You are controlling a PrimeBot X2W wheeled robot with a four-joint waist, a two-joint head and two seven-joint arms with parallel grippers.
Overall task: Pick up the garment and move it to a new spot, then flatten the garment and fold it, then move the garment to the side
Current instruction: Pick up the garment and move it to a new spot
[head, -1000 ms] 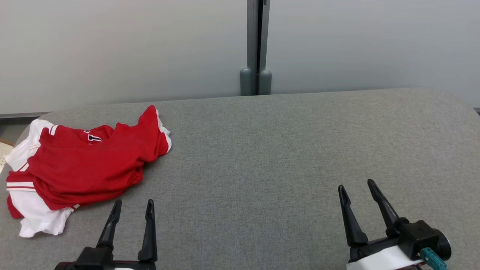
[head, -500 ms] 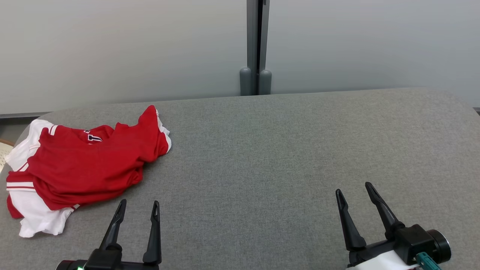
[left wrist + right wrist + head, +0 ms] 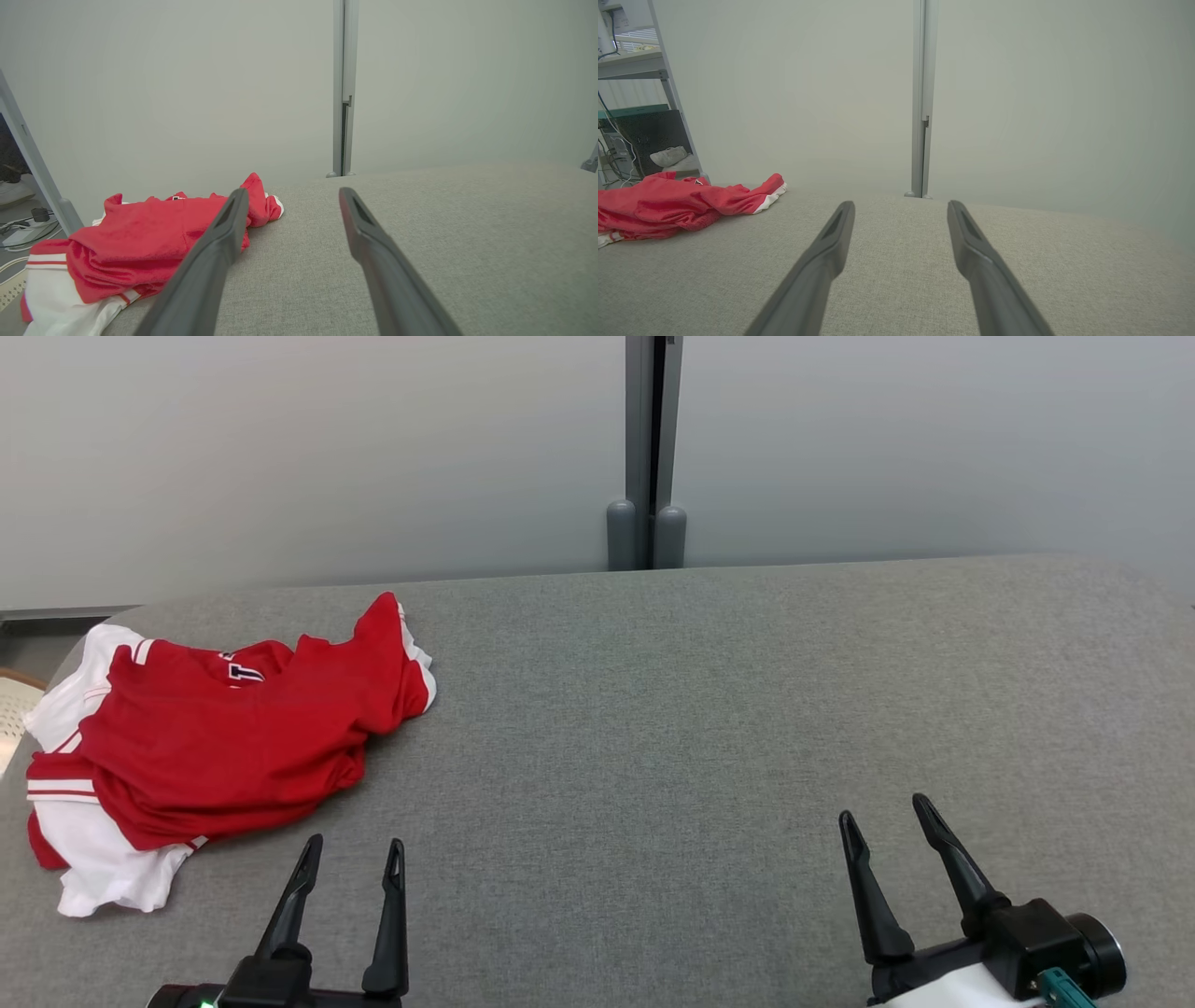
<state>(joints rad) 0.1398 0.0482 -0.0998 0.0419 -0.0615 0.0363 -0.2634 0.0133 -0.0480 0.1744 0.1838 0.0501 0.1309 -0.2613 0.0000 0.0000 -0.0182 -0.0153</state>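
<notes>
Garment: the red-and-white garment (image 3: pixel 215 747) lies crumpled at the left end of the grey worktop (image 3: pixel 700 709).
Left claw: the left claw (image 3: pixel 355 845) has its fingers apart and empty, near the garment's near-right edge but not touching it.
Right claw: the right claw (image 3: pixel 882 807) has its fingers apart and empty, well apart from the garment.
Left wrist view: one finger (image 3: pixel 210 261) overlaps the red folds.
Right wrist view: a metal shelf (image 3: pixel 630 58) with cables stands behind the garment.

Head high, wrists low; shared garment (image 3: pixel 215 747)

Garment (image 3: pixel 215 747) lies on table (image 3: pixel 709 709), far left side
</notes>
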